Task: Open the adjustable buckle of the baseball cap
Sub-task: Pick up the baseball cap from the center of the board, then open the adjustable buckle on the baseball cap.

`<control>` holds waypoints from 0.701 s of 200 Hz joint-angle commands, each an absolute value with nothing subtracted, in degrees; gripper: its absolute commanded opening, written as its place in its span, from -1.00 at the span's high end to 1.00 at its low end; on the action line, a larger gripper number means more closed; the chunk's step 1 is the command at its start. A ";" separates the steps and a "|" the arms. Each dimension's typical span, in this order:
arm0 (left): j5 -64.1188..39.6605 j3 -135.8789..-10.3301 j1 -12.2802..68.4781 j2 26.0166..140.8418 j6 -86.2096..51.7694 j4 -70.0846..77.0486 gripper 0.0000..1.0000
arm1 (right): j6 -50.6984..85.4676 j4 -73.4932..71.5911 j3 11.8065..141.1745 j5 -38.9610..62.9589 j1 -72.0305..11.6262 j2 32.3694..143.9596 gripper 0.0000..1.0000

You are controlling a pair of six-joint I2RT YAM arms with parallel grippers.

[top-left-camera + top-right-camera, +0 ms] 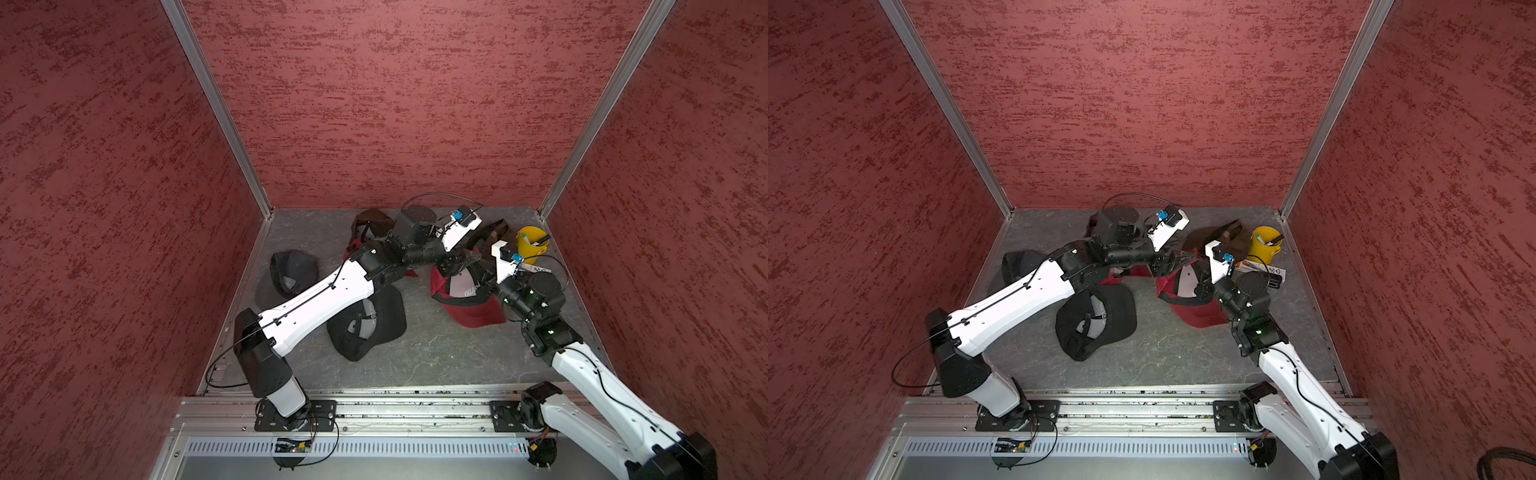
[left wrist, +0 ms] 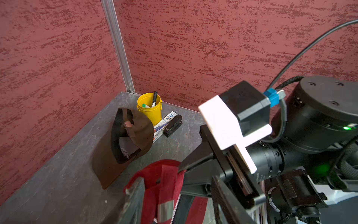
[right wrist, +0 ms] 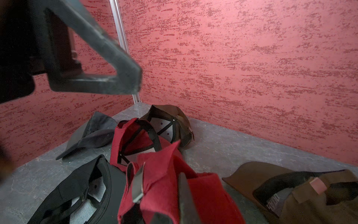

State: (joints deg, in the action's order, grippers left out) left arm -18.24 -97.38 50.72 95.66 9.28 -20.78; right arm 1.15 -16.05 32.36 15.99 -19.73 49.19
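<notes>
Buckle [image 2: 164,211], small slick metal clip on the limp strap [image 2: 166,180] of a light red cap [image 1: 469,299], right of centre in both top views; right gripper [image 2: 181,169] pinches the strap, left gripper [image 1: 465,262] jaws apart beside it, best aimed at the clip's edge.

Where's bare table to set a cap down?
Near strip between black cap, red cap and the front rail is bare. Far left corner behind the grey cap too. Crowded: far right, around yellow cup and brown cap.
</notes>
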 commanded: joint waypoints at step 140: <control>-22.94 -95.89 49.48 99.43 7.48 -17.22 0.78 | 2.29 -15.05 34.64 15.61 -19.78 50.36 1.00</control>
